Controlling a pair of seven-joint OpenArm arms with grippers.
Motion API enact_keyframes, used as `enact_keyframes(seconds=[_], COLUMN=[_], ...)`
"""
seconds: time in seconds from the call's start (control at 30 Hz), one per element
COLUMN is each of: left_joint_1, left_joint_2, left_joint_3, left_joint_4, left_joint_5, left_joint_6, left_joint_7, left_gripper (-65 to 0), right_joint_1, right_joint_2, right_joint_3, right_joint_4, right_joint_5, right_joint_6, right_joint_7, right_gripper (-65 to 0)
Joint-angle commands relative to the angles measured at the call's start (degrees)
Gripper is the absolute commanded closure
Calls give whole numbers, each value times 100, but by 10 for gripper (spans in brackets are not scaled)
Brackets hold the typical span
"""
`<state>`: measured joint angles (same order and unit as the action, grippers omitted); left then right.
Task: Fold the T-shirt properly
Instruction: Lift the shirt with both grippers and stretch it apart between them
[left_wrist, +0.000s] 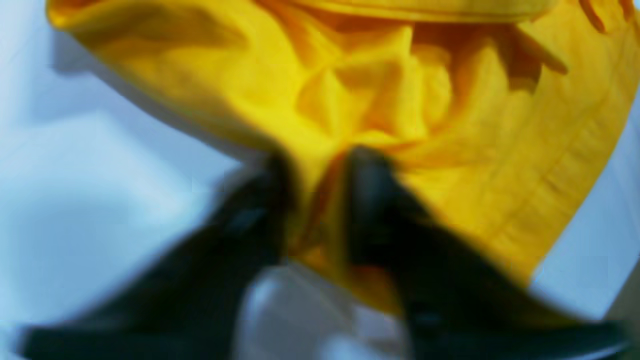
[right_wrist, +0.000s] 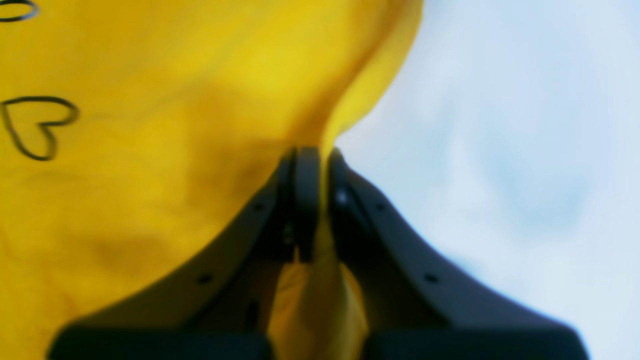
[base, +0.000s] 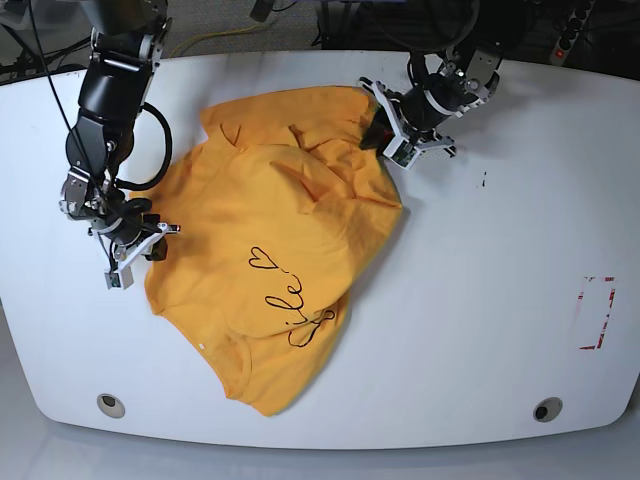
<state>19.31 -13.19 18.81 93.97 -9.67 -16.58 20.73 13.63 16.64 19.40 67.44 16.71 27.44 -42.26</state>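
Pinching T-shirt (base: 270, 260) edges — left gripper (left_wrist: 320, 160), right gripper (right_wrist: 315, 152) — opposite sides.

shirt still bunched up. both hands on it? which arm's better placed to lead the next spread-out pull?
Right, probably. The right hand is shut on a flat single edge of the T-shirt, with bare table beside it. The left hand pinches a crumpled, bunched wad near the far edge, so its pull would drag folds.

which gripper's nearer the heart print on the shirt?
Right. The right gripper pinches the T-shirt edge on the side where the heart sits. The left gripper grips bunched fabric at the far corner, farther away.
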Motion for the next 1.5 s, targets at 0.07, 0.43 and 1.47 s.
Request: enact_keyframes(seconds=[0.07, 0.43, 1.47], left_joint_1=[-72, -63, -2946], left_joint_2=[-4, -171, -1252], left_joint_3=[-21, -821, -1542], left_joint_4=[-145, 550, 2141], left_joint_5=[57, 57, 251], left_joint_6=[-17, -8, -527], left_joint_7=[164, 604, 2599], left_gripper=[-6, 0, 0], right_joint_1=[101, -31, 2976], right_joint_2=[81, 133, 810], right_joint_3=[16, 16, -1012], right_joint_4=[337, 1445, 1489], right_joint_5=[65, 57, 57], right_joint_6=[29, 21, 240], right_joint_7=[11, 11, -403], right_gripper=[0, 0, 0])
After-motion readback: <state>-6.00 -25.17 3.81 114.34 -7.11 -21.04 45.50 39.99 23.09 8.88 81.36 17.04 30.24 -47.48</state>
